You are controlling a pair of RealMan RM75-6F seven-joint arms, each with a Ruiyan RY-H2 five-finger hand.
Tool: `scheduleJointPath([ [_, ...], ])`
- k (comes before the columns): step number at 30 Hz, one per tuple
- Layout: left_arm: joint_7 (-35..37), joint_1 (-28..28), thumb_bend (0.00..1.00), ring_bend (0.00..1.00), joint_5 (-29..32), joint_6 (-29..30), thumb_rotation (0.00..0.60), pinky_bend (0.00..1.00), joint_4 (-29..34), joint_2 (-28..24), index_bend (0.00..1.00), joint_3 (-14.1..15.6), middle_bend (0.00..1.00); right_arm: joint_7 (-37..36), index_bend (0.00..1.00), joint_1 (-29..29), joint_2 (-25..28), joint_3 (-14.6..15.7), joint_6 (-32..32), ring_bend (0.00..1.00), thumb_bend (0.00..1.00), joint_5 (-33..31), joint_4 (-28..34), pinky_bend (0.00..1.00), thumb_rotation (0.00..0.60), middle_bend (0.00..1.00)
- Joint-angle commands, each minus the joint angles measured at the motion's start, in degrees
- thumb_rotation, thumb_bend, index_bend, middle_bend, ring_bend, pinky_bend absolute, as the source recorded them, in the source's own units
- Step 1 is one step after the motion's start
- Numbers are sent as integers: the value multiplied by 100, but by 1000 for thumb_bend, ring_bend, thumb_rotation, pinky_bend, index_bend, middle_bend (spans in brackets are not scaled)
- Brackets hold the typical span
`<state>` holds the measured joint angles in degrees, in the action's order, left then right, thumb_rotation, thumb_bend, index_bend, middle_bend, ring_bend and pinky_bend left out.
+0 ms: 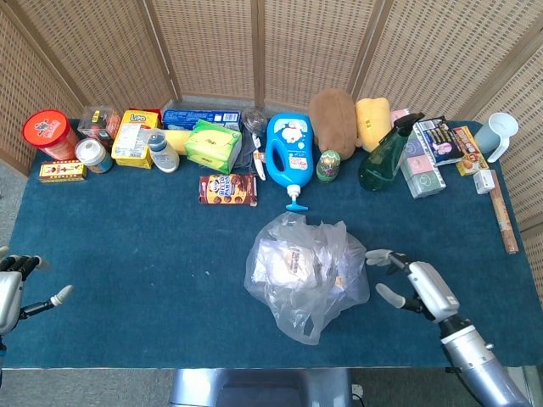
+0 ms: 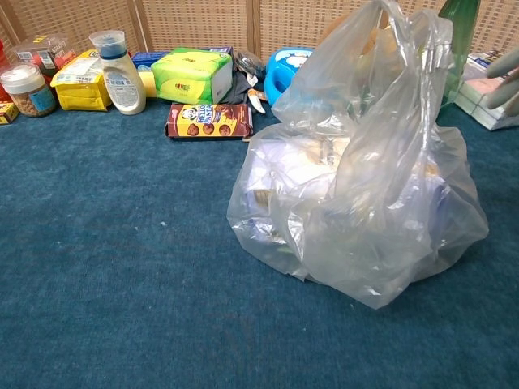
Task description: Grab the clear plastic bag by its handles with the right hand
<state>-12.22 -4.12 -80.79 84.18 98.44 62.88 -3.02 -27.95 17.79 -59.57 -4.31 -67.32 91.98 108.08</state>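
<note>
The clear plastic bag (image 1: 305,271) sits near the table's front middle, filled with several packed items. In the chest view the clear plastic bag (image 2: 357,186) stands upright with its handles (image 2: 397,32) raised at the top. My right hand (image 1: 416,287) hovers just right of the bag with fingers spread, holding nothing. Its fingertips (image 2: 503,85) enter the chest view at the right edge, apart from the handles. My left hand (image 1: 13,292) rests at the table's front left edge, fingers apart and empty.
A row of goods lines the back of the blue table (image 1: 127,246): red tub (image 1: 51,134), yellow box (image 1: 136,136), green tissue pack (image 1: 212,146), blue detergent bottle (image 1: 290,153), green spray bottle (image 1: 383,157), cookie box (image 1: 227,189). A wicker screen stands behind.
</note>
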Motion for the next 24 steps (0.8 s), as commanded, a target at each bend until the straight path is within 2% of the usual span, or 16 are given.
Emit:
scheduleJointPath([
  [1, 51, -26, 114, 338, 12, -45, 0, 147, -65, 36, 407, -5, 419, 106, 242, 143, -53, -17, 148, 309, 303, -7, 121, 365, 61, 323],
  [12, 325, -60, 113, 338, 130, -222, 0, 147, -409, 186, 407, 7, 420, 321, 255, 535, -322, -218, 496, 309, 299, -355, 518, 365, 63, 326],
  [24, 647, -89, 114, 338, 170, -345, 0, 147, -769, 316, 407, 11, 419, 181, 272, 961, -503, -435, 998, 309, 293, -948, 1086, 365, 63, 332],
])
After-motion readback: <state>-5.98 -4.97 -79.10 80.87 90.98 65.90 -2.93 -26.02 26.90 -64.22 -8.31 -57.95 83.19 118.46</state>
